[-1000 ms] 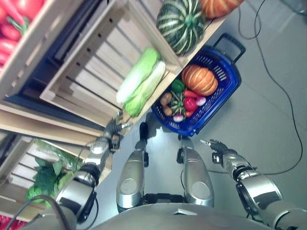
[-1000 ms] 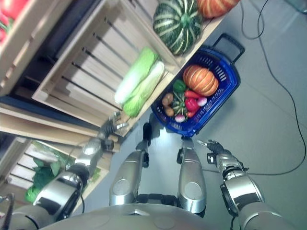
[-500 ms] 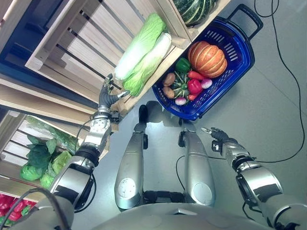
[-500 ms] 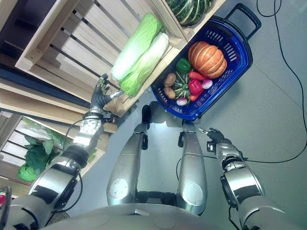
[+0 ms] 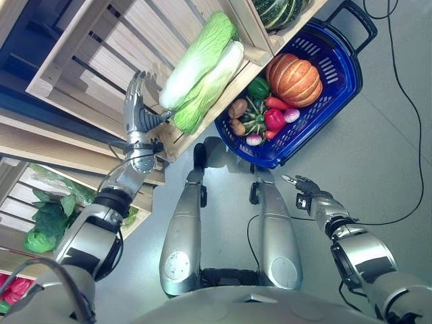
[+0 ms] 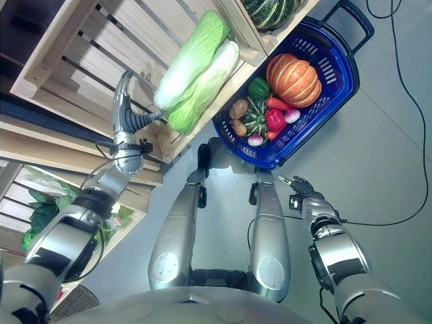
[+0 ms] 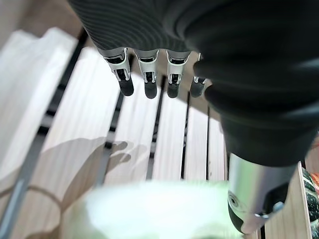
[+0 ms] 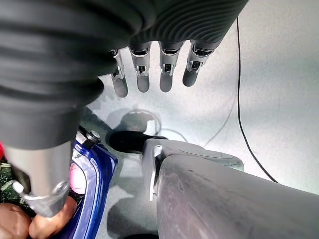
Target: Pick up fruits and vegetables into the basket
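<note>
I see two cabbages (image 5: 202,71) lying side by side in a slatted wooden crate (image 5: 101,54) on the shelf, one with its pale end toward my left hand (image 5: 137,111). That hand is raised inside the crate just beside the cabbages, fingers (image 7: 149,84) straight and spread wide, holding nothing; from the wrist, a blurred pale-green cabbage end lies below them over the slats. The blue basket (image 5: 337,81) stands on the floor next to the shelf and holds an orange pumpkin (image 5: 293,79), a green pepper (image 5: 258,88), red peppers (image 5: 273,120), a small striped squash (image 5: 254,122), potatoes (image 5: 237,109) and a radish (image 5: 254,140). A large striped green squash (image 5: 280,10) sits in the neighbouring crate. My right hand (image 5: 305,192) hangs low over the floor near the basket, fingers (image 8: 167,74) relaxed and empty.
</note>
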Available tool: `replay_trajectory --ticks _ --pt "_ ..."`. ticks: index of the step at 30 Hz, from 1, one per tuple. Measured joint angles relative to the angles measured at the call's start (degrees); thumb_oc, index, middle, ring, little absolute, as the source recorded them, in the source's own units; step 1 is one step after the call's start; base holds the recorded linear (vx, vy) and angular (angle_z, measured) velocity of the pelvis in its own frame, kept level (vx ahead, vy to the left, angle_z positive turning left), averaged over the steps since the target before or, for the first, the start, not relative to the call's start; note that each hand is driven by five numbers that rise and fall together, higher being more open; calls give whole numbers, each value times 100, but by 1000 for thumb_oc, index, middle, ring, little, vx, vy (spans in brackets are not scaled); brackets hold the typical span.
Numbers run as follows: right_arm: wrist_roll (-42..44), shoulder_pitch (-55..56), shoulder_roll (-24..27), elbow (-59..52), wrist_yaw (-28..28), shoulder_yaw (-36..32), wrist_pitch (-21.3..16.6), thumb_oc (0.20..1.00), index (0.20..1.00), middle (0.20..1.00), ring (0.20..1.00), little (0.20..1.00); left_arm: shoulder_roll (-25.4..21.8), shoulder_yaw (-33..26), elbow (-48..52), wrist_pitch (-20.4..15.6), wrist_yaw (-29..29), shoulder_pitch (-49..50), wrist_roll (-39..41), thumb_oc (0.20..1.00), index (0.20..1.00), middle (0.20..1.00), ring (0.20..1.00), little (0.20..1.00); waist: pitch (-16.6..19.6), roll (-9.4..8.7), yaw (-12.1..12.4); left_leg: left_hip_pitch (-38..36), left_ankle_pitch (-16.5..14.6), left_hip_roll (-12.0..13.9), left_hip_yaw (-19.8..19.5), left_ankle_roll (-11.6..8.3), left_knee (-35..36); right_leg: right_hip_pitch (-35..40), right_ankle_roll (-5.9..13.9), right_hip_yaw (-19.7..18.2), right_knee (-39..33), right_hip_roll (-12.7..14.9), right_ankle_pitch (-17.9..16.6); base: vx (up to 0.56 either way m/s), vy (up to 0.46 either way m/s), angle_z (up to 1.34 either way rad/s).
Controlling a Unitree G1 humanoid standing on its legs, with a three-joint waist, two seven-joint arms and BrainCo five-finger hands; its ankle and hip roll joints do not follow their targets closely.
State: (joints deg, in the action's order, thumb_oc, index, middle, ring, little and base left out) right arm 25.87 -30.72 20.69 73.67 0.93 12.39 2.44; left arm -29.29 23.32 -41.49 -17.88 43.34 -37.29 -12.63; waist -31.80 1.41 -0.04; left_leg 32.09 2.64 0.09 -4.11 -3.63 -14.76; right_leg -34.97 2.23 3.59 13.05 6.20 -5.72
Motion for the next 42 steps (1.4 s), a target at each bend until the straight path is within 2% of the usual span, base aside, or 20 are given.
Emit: replay_trajectory --ticks 5,10,13,21,35,42 --pt "4 -79 8 2 -1 199 1 1000 1000 1000 1000 1000 -78 153 -161 71 42 -310 -299 1000 1000 1000 1000 1000 8 -37 -63 31 -15 2 34 12 -15 -55 4 -33 14 -4 2 3 11 -2" --pt "1 -191 5 1 -6 218 11 1000 1000 1000 1000 1000 -78 291 -638 297 -34 -683 -323 1000 1000 1000 1000 1000 6 -52 -172 138 -50 1 87 14 -117 -155 8 -152 54 -33 0 9 25 -4" --pt "1 -237 6 7 -16 271 39 1000 1000 1000 1000 1000 -79 450 -807 416 -248 -977 -323 1000 1000 1000 1000 1000 5 -55 -227 162 -51 5 89 11 -122 -190 7 -161 73 -41 -1 0 0 0" --pt "0 -546 -16 19 -56 513 47 1000 1000 1000 1000 1000 -67 620 -1535 433 -824 -1490 -244 1000 1000 1000 1000 1000 -1 -115 -417 264 -152 61 218 -2 -307 -310 15 -306 157 -114 -2 4 6 -8" --pt "0 -632 -4 37 -115 657 122 1000 1000 1000 1000 1000 -5 738 -2517 654 -1808 -1938 518 1000 1000 1000 1000 1000 11 -172 -625 378 -228 83 249 8 -493 -389 19 -381 214 -155 -2 1 1 -1" --pt "-1 -731 -4 46 -120 683 132 1000 1000 1000 1000 1000 51 717 -2904 657 -2007 -1963 936 1000 1000 1000 1000 1000 14 -198 -643 380 -293 100 269 -11 -560 -393 19 -451 220 -196 -3 13 14 -5"
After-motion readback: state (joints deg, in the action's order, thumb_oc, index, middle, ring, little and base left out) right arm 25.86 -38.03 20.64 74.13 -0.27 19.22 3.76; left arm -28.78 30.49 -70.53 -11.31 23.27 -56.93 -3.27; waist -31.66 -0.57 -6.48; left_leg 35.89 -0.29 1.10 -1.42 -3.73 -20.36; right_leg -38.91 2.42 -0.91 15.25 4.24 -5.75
